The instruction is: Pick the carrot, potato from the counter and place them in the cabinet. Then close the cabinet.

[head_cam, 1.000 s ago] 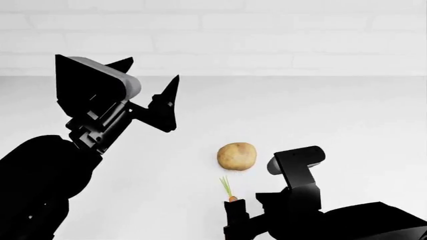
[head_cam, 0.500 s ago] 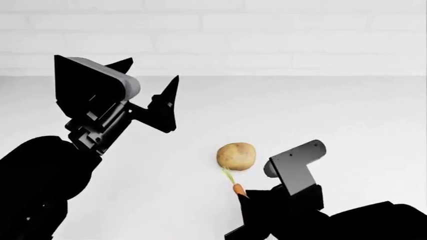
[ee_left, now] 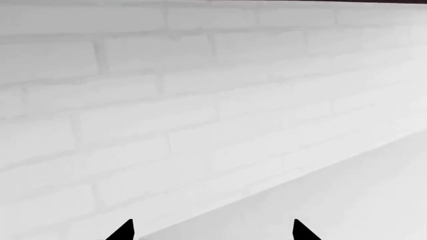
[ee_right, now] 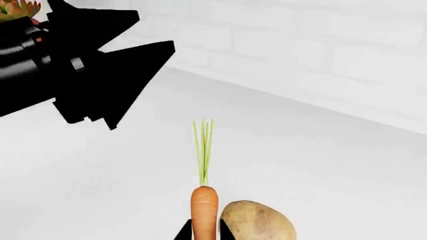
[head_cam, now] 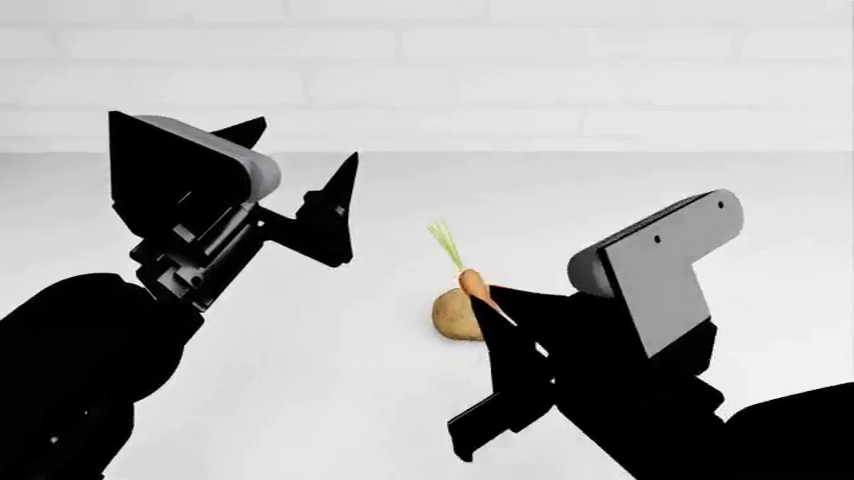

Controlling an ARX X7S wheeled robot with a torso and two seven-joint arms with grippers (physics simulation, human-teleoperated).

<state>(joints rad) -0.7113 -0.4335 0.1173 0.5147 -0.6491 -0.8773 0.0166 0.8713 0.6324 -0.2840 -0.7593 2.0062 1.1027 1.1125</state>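
My right gripper (head_cam: 491, 303) is shut on the small orange carrot (head_cam: 474, 285), held up off the white counter (head_cam: 667, 210) with its green sprig pointing up. In the right wrist view the carrot (ee_right: 204, 210) stands between the two black fingertips of that gripper (ee_right: 204, 234). The tan speckled potato (head_cam: 454, 314) lies on the counter just behind and below the carrot, and in the right wrist view the potato (ee_right: 260, 222) shows beside it. My left gripper (head_cam: 300, 185) hangs open and empty above the counter's left part. The cabinet is out of view.
A white brick wall (head_cam: 534, 70) runs along the back of the counter. In the left wrist view that wall (ee_left: 167, 100) fills most of the frame. A small orange-green object (ee_right: 17, 8) shows at one corner of the right wrist view.
The right gripper has lifted the carrot from near the counter's front up and back, level with the potato. The left arm has not moved.
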